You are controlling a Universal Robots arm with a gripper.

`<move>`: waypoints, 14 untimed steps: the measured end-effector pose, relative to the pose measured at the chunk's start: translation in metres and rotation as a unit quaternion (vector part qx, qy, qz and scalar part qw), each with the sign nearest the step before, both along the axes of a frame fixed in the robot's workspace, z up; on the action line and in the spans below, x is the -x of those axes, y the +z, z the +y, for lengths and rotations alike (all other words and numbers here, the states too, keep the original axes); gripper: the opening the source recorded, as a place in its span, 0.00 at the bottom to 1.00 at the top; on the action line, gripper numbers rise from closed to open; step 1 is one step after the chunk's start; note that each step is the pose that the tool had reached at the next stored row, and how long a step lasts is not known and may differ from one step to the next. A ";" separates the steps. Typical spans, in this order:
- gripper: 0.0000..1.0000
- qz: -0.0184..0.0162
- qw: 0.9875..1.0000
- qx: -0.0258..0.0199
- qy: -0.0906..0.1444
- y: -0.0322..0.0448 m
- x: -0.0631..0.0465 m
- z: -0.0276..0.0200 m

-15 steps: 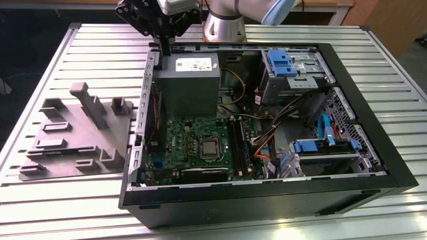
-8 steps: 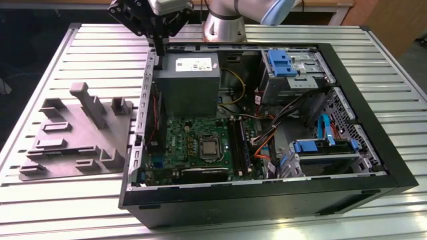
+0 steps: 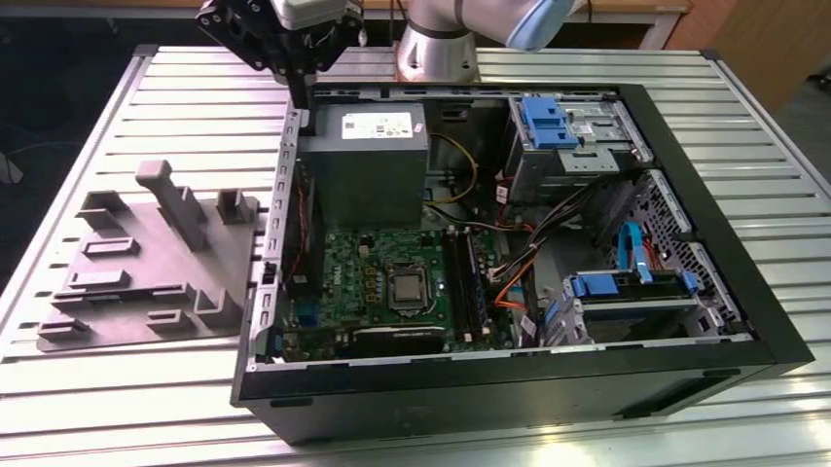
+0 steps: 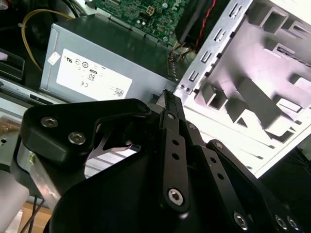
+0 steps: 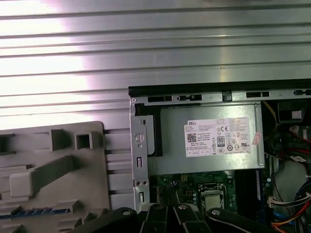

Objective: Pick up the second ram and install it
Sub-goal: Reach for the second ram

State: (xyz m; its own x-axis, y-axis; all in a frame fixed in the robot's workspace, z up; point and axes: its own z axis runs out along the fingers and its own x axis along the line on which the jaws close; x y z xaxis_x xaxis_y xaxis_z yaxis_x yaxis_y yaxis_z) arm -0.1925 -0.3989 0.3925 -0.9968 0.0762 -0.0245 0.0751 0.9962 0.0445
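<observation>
My gripper hangs above the open computer case's back corner, beside the grey power supply. Its fingers look shut, with nothing seen between them. A thin blue-green strip, apparently the second ram, lies in a slot of the grey moulded fixture. That fixture sits on the table at the exterior view's left, a little away from the gripper. The memory slots run beside the processor on the green motherboard.
The slatted metal table carries the case and fixture. Inside the case are drive cages with blue clips, loose cables and a second bay. The arm's base stands behind the case.
</observation>
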 end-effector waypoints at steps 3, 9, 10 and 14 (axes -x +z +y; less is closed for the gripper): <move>0.10 0.000 1.000 0.000 0.000 0.0000 0.005 0.0000; 0.10 0.000 1.000 0.000 0.000 0.0001 0.014 0.0000; 0.10 0.000 1.000 0.000 0.000 0.0000 0.015 0.0000; 0.10 0.000 1.000 0.000 0.000 -0.0001 0.023 0.0000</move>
State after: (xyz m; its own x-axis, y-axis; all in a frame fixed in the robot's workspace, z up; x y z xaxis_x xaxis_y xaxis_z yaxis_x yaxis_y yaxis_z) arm -0.2160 -0.3990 0.3924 -0.9968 0.0762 -0.0245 0.0750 0.9962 0.0444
